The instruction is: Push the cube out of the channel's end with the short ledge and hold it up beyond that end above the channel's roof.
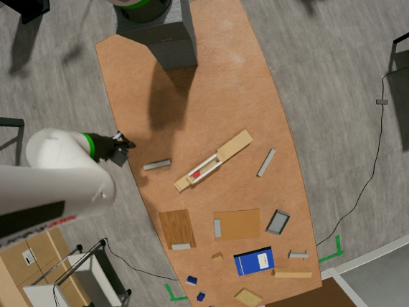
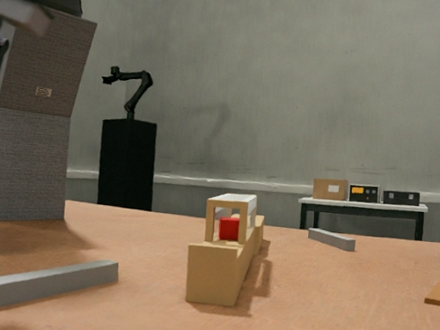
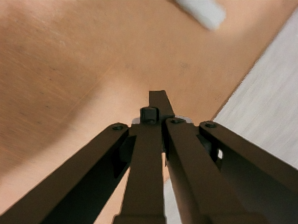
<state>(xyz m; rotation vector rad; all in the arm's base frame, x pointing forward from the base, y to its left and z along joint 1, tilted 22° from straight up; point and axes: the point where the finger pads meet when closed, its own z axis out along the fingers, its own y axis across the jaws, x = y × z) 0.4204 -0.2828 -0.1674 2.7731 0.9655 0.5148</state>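
Note:
The red cube (image 1: 196,174) sits inside the tan channel (image 1: 206,166) with its clear roof, near the end with the short ledge and lip (image 1: 182,183). The other end carries a long, wide ledge (image 1: 234,145). In the exterior view the cube (image 2: 228,228) shows through the channel's opening (image 2: 229,217) above the ledge. My gripper (image 1: 130,144) is shut and empty, above the table's left edge, well left of the channel. In the wrist view the fingers (image 3: 160,100) are pressed together over the table's edge. A grey bar (image 1: 157,164) lies between my gripper and the channel.
A second grey bar (image 1: 266,162) lies right of the channel. Wooden boards (image 1: 177,228) (image 1: 237,224), a grey tray (image 1: 278,222), a blue book (image 1: 254,260) and small blocks fill the table's near end. The grey pedestal (image 1: 172,39) stands at the far end.

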